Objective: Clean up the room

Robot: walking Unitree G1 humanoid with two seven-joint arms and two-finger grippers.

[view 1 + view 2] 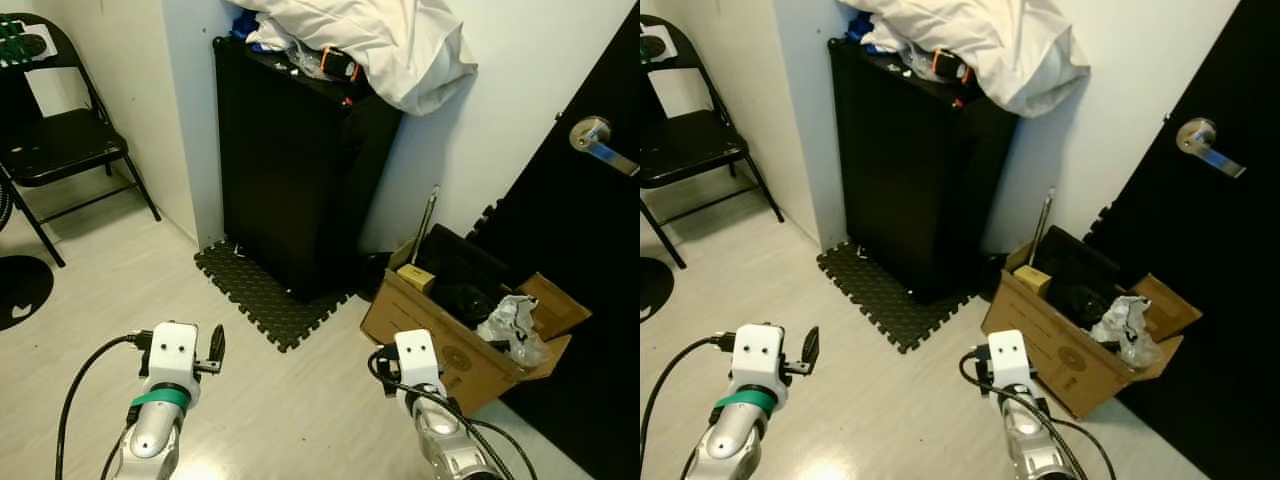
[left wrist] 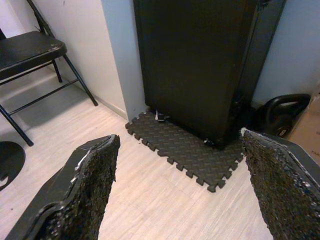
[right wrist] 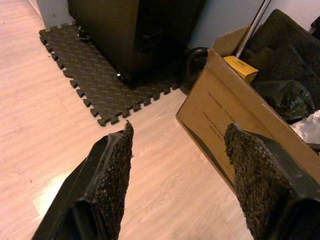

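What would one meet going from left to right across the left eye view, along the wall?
Chair → black cabinet → cardboard box → door handle.

The chair [image 1: 55, 130] is cut by the left edge, and the round black thing [image 1: 22, 288] on the floor too. The white cloth [image 1: 375, 40] covers the cabinet [image 1: 285, 160] top and runs past the upper edge. Inside the box [image 1: 455, 335], the dark contents cannot be told apart.
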